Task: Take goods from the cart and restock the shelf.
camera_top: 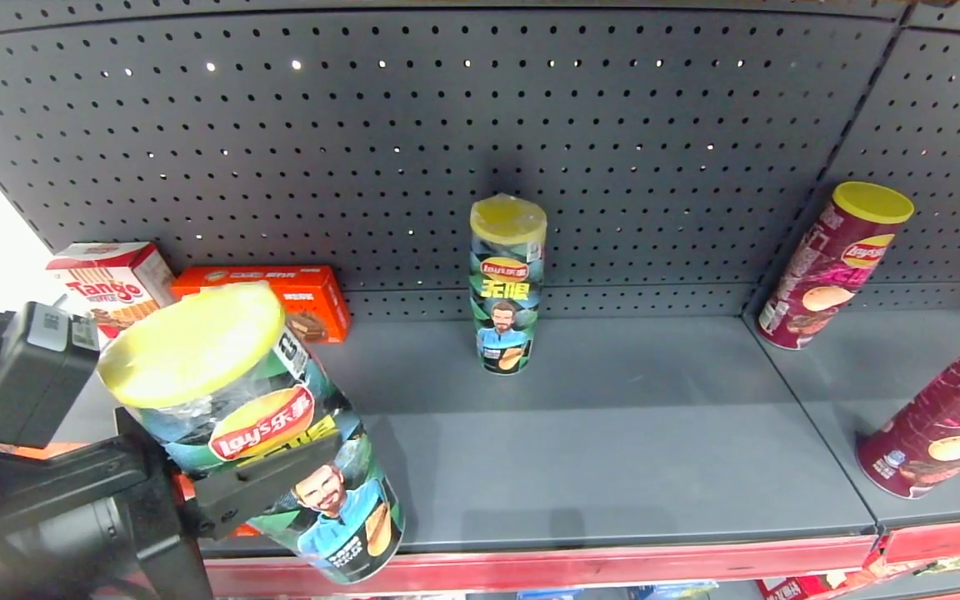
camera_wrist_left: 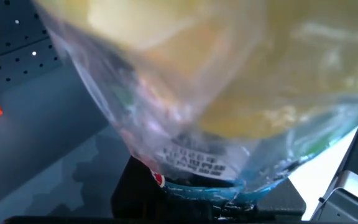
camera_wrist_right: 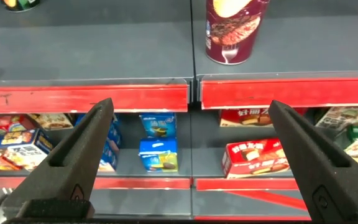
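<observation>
Gripping chip can (camera_top: 222, 392) in left gripper (camera_top: 255, 454), with right gripper (camera_wrist_right: 190, 104) spread, empty. Keep upright, push forward onto shelf (camera_top: 613, 433) ahead, set down beside matching can (camera_top: 507, 283) ahead-right, then release.

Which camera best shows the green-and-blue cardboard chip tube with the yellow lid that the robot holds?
The head view: nearly the whole chip tube shows, tilted, clamped in the left gripper at the front edge of the shelf. The left wrist view catches a close blur of its lid and wrapping. The right wrist view faces the lower shelves instead.
</observation>
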Controlling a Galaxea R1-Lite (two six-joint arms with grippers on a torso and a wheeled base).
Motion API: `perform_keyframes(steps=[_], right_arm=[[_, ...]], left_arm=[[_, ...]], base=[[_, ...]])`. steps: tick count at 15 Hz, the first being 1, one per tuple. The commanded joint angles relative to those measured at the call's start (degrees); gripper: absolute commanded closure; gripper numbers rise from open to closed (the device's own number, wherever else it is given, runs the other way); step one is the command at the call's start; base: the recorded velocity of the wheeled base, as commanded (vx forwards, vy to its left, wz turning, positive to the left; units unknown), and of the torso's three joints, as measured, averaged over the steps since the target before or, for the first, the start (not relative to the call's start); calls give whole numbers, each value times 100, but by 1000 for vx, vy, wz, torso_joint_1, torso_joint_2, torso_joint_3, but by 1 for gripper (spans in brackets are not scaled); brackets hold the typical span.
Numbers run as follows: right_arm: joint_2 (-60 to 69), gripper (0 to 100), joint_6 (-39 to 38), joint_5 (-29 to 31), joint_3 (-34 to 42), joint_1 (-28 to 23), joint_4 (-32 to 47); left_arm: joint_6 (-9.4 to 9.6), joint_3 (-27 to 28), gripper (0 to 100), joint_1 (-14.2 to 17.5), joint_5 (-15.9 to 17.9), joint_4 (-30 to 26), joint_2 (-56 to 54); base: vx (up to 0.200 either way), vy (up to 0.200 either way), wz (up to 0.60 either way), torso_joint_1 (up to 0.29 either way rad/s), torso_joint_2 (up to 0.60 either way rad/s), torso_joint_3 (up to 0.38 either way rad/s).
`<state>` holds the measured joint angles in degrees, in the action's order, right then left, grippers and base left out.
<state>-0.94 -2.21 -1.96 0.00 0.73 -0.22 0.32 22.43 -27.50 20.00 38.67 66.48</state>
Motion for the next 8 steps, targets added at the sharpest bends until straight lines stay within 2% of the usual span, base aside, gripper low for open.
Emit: perform_keyframes(steps=[1,2,3,7,8], right_arm=[[-337,0,-280,-138,-1143,6,4],[-1383,0,-509,-480,-2057,261,470],[-1708,0,-359,-533,-2268,481,514],[-2095,0,-148,-1113,-2127,1219,417],[-2253,0,10,-1210,-2145,1316,391]], left_arm=[[-5,104,100,-1,3,0,208],[-5,104,100,-1,3,0,234],[3,60,100,-1,3,9,261],[-14,148,100,-1,3,123,393],[-14,95,100,87,12,211,428]], base=[[0,0,0,0,0,0],[0,0,0,0,0,0],[0,0,0,0,0,0],[0,0,0,0,0,0],[0,0,0,0,0,0]])
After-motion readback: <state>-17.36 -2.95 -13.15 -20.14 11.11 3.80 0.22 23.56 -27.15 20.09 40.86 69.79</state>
